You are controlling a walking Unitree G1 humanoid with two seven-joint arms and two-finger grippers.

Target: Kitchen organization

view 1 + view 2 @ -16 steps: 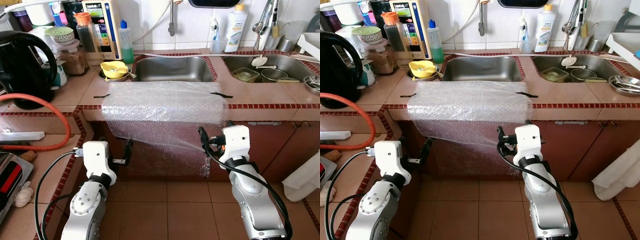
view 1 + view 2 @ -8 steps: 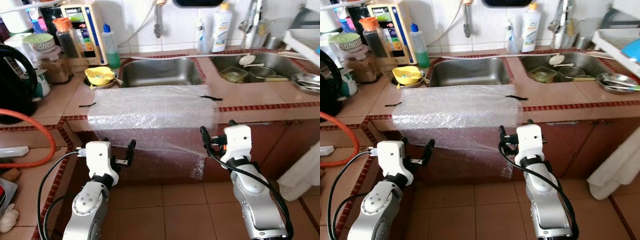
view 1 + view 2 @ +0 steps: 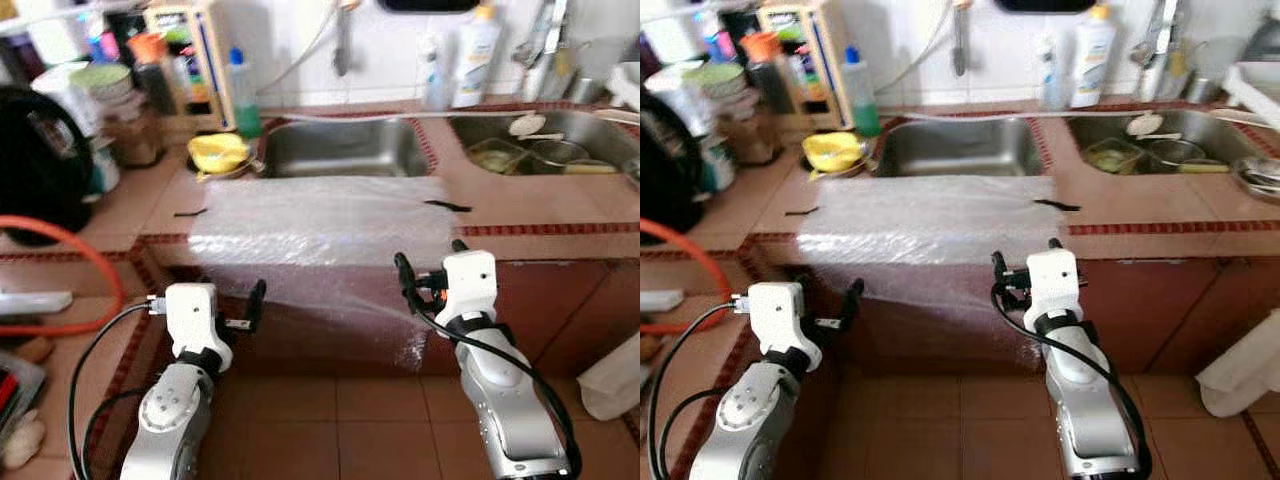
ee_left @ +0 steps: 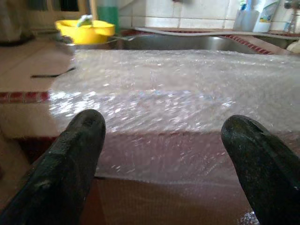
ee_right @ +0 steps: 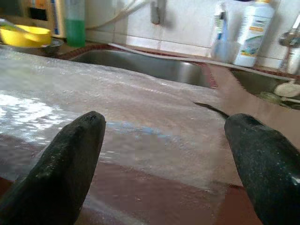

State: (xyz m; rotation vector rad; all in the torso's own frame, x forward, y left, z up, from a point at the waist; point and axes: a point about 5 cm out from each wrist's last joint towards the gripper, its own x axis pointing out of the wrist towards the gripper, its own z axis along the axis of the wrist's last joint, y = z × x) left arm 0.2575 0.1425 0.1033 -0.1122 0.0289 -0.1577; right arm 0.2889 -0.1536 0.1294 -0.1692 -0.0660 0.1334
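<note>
A sheet of clear bubble wrap (image 3: pixel 320 215) lies on the tiled counter (image 3: pixel 520 205) in front of the left sink (image 3: pixel 345 150) and hangs over the counter's front edge. Black tape strips (image 3: pixel 447 206) sit at its two sides. My left gripper (image 3: pixel 232 295) is open, held below the counter edge near the wrap's left hanging part. My right gripper (image 3: pixel 430 258) is open too, close to the wrap's right hanging edge. In the left wrist view the wrap (image 4: pixel 154 79) spreads beyond the open gripper (image 4: pixel 164 122). The right wrist view shows the same past the open gripper (image 5: pixel 164 122).
A yellow bowl (image 3: pixel 220 152) and a green soap bottle (image 3: pixel 240 95) stand left of the sink. The right sink (image 3: pixel 545 135) holds dishes. A black kettle (image 3: pixel 40 150) and an orange hose (image 3: pixel 90 250) are on the left counter. A white cloth (image 3: pixel 615 375) hangs low right.
The camera has swayed and the picture is now slightly blurred. Both grippers stay open in front of the hanging wrap, at about the same places.
</note>
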